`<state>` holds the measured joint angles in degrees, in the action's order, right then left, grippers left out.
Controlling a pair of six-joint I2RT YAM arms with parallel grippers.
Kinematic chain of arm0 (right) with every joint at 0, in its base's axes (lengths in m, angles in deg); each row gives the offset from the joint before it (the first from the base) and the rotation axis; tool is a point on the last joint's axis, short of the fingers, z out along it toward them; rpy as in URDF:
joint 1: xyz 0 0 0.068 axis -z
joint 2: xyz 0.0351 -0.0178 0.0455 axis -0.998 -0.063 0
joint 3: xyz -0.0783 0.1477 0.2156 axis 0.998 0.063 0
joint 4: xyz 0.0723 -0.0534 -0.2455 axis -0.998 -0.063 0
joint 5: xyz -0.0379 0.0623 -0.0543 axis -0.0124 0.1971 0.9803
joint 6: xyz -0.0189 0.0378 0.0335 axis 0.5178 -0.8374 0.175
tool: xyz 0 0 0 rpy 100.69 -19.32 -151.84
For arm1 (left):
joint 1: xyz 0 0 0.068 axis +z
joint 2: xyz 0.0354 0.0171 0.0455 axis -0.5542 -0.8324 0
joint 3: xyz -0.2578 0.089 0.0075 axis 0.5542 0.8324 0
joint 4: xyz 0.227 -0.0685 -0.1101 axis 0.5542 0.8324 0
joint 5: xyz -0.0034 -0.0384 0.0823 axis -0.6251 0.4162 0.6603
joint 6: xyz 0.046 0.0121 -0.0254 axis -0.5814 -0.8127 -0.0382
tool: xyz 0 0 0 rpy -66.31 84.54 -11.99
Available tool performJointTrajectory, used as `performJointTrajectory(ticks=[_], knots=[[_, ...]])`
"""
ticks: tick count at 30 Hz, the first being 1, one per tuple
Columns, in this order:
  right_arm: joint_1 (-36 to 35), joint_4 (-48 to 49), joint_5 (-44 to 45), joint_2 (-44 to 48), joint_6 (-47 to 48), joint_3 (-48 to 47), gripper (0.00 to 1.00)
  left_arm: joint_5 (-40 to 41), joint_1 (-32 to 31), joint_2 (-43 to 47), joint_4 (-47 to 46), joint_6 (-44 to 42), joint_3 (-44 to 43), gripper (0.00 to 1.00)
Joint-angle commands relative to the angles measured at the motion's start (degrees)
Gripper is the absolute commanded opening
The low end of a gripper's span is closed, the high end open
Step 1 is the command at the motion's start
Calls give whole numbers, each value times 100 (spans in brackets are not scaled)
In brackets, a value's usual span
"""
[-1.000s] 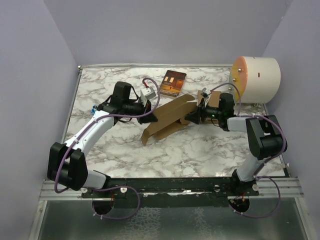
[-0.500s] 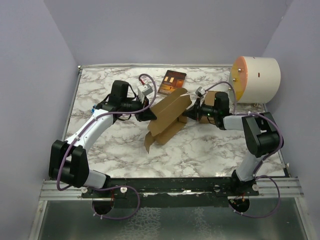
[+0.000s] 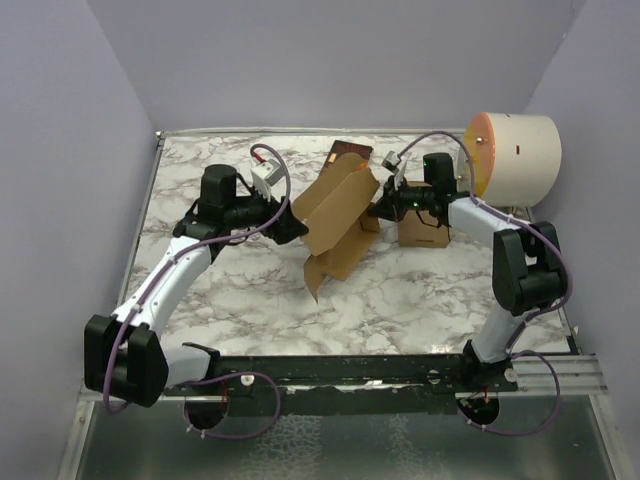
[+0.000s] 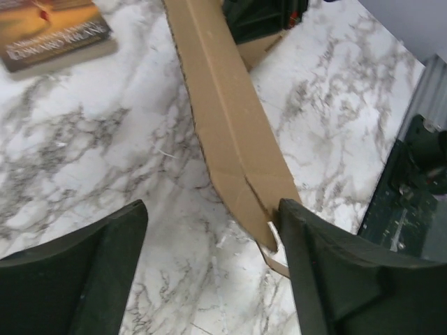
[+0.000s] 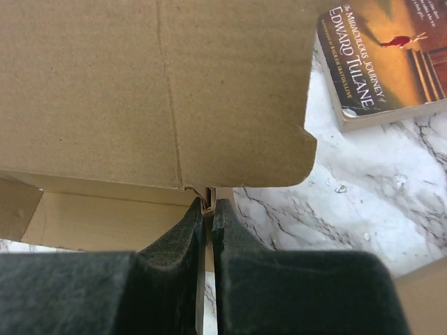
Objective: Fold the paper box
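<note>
Standing tilted near the middle of the marble table (image 3: 430,290), the paper box (image 3: 338,215) had its lower end on the tabletop and was partly opened, with a book (image 3: 342,151) lying flat just beyond its far edge. Right gripper (image 3: 378,211) reached in from the right and was pinched tight on a thin cardboard edge of the box, fingers pressed together with only the sheet between them. Left gripper (image 3: 292,225) sat at the box's left side with fingers spread wide, gripping nothing; a long cardboard panel ran close past one finger, contact not discernible.
</note>
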<state>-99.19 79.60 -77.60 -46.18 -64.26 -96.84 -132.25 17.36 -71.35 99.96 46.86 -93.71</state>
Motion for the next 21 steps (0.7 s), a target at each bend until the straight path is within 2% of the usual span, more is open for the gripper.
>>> performJointTrajectory(ticks=[1, 4, 8, 15, 21], knots=[[-12, -2469, 408, 1, 1109, -883, 1, 881, 142, 532, -421, 439, 195, 83], [-16, -3464, 660, -137, 1525, -1304, 1, 984, 207, 597, -463, 556, 286, 84], [-32, -4240, 1192, -78, 1799, -1520, 2, 1480, 287, 855, -540, 684, 390, 84], [-92, -4388, 1822, 94, 1793, -1252, 4, 1841, 306, 1760, -1049, 976, 832, 85], [-420, -4574, 2260, -183, 1892, -1385, 4, 1638, 313, 1697, -960, 1213, 1091, 86]])
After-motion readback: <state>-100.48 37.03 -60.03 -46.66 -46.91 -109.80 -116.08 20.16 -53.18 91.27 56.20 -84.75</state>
